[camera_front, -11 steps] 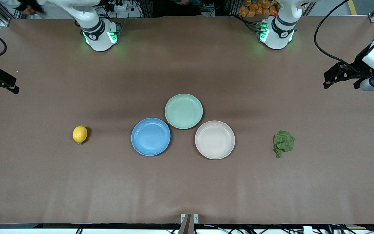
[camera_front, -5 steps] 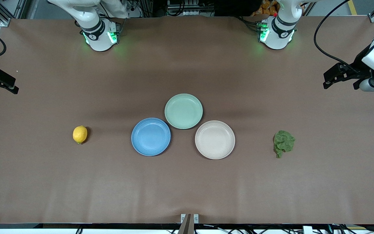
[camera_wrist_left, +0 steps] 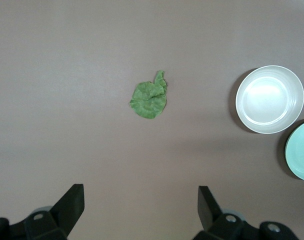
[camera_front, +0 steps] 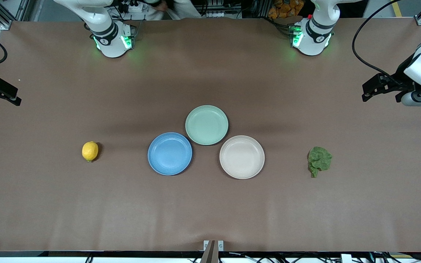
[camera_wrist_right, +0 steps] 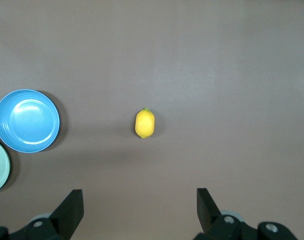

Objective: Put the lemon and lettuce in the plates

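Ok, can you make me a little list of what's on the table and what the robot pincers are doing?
lemon: on the table, toward the right arm's end
lettuce: on the table, toward the left arm's end
blue plate: empty
cream plate: empty
mint plate: empty, farther from the front camera
left pincer: open, high over the table
right pincer: open, high over the table

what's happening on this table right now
Nothing is held yet. The lemon lies on the table toward the right arm's end, the lettuce toward the left arm's end, with the blue plate and cream plate bare between them. The left gripper and right gripper hang open high above.
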`<state>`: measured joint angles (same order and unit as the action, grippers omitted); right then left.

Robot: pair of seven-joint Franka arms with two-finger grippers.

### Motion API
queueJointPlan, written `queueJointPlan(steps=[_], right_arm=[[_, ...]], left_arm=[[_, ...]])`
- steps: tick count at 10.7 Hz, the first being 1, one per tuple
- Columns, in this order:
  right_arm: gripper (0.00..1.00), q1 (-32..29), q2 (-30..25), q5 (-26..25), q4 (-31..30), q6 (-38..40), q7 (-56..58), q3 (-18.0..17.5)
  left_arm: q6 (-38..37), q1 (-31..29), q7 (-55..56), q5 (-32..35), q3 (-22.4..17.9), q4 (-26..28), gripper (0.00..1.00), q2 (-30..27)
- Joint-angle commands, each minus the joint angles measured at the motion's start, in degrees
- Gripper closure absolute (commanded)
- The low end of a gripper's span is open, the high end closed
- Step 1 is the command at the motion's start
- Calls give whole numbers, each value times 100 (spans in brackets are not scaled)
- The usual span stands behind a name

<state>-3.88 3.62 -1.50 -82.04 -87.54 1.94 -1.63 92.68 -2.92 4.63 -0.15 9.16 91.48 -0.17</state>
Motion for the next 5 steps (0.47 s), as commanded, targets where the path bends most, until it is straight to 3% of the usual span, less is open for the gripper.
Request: queueJointPlan(steps=[1, 5], right_arm=[[0, -140, 51, 71, -5, 35, -44, -66], [0, -149, 200, 71, -14, 17, -18, -75]], left_arm=[[-40, -50, -59, -11, -19, -69, 0, 121], [22, -59, -15, 42, -81, -305, 0, 884]])
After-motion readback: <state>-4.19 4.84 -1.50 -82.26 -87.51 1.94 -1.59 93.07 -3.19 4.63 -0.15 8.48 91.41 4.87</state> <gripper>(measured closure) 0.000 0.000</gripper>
